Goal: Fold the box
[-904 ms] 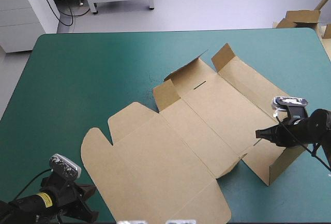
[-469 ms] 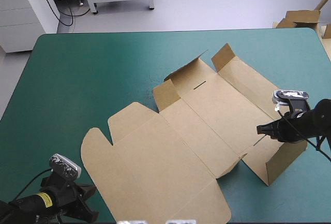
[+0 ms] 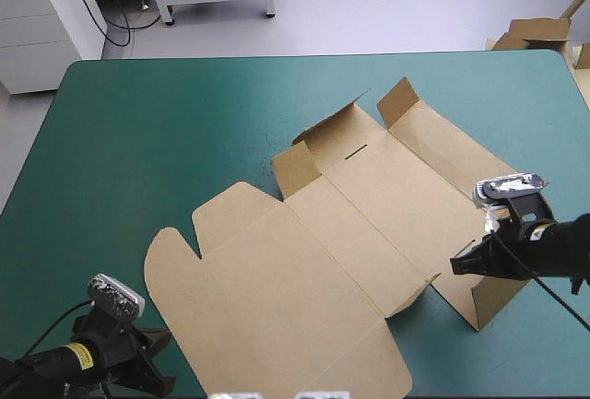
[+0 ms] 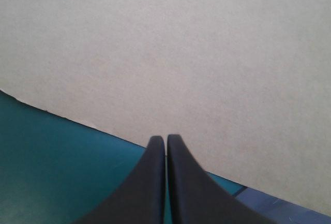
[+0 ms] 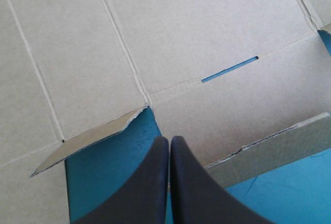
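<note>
Box (image 3: 369,198) lies spread ahead of left gripper (image 4: 165,139) and right gripper (image 5: 169,139) (both pairs of fingers clenched).

Nothing was readable in any view. The only markings were a white-and-yellow label on the right arm and a yellow label (image 3: 81,355) on the left arm (image 3: 41,364), lower left of high view, its print too small to read. The box (image 3: 304,261) had no legible text.
</note>
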`<state>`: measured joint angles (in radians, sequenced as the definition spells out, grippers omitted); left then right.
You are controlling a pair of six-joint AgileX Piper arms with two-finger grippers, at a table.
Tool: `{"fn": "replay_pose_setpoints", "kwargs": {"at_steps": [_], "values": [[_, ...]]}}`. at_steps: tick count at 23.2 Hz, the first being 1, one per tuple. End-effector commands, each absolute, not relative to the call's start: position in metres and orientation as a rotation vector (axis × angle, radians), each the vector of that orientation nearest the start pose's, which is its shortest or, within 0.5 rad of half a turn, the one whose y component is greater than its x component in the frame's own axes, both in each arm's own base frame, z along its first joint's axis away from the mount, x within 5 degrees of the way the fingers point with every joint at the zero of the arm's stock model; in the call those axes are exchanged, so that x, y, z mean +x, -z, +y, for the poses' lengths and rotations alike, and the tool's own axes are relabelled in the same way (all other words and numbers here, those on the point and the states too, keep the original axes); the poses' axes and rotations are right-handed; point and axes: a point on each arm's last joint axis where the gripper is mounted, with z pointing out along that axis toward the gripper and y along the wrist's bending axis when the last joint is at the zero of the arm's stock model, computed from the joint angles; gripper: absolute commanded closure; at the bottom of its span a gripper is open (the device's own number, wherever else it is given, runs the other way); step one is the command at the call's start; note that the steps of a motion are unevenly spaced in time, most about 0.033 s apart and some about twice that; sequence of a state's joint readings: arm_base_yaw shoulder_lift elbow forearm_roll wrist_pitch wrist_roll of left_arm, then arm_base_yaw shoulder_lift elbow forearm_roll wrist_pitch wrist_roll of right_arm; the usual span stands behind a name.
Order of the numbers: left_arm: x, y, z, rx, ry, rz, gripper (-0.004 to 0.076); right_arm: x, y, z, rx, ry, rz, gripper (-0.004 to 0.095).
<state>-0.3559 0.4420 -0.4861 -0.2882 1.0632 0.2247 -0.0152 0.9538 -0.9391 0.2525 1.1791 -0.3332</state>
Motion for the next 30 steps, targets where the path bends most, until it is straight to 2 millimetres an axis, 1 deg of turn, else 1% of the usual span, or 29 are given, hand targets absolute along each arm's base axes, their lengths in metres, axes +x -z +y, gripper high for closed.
{"fn": "replay_pose_setpoints", "kwargs": {"at_steps": [1, 2, 3, 4, 5, 6, 7, 9, 10, 14, 18, 21, 30], "values": [[0.052, -0.273, -0.045, 0.617, 0.465, 2.356, 0.0731, 0.129, -0.366, 0.020, -0.386, -0.181, 2.439, 0.0910], [0.052, -0.273, -0.045, 0.617, 0.467, 2.356, 0.0731, 0.122, -0.369, 0.019, -0.369, -0.165, 2.418, 0.0910], [0.052, -0.273, -0.046, 0.615, 0.473, 2.354, 0.0731, 0.109, -0.375, 0.016, -0.345, -0.118, 2.375, 0.0910], [0.052, -0.273, -0.046, 0.615, 0.473, 2.354, 0.0731, 0.104, -0.377, 0.016, -0.345, -0.100, 2.357, 0.0910], [0.052, -0.273, -0.046, 0.615, 0.473, 2.354, 0.0731, 0.092, -0.381, 0.015, -0.328, -0.088, 2.317, 0.0910], [0.052, -0.273, -0.046, 0.615, 0.473, 2.354, 0.0731, 0.088, -0.382, 0.015, -0.311, -0.092, 2.304, 0.0910], [0.052, -0.273, -0.046, 0.618, 0.474, 2.352, 0.0731, 0.080, -0.385, 0.015, -0.285, -0.101, 2.276, 0.0910], [0.052, -0.273, -0.046, 0.618, 0.474, 2.352, 0.0731, 0.073, -0.387, 0.015, -0.278, -0.105, 2.249, 0.0910], [0.052, -0.273, -0.046, 0.618, 0.474, 2.352, 0.0731, 0.073, -0.387, 0.016, -0.236, -0.128, 2.255, 0.0910], [0.052, -0.273, -0.046, 0.618, 0.474, 2.352, 0.0731, 0.074, -0.381, 0.020, -0.198, -0.210, 2.279, 0.0910], [0.052, -0.273, -0.046, 0.618, 0.474, 2.352, 0.0731, 0.074, -0.381, 0.020, -0.191, -0.226, 2.278, 0.0910], [0.052, -0.273, -0.046, 0.618, 0.474, 2.352, 0.0731, 0.074, -0.381, 0.020, -0.135, -0.251, 2.282, 0.0910], [0.052, -0.273, -0.046, 0.618, 0.474, 2.352, 0.0731, 0.058, -0.385, 0.022, -0.096, -0.295, 2.226, 0.0910]]}}
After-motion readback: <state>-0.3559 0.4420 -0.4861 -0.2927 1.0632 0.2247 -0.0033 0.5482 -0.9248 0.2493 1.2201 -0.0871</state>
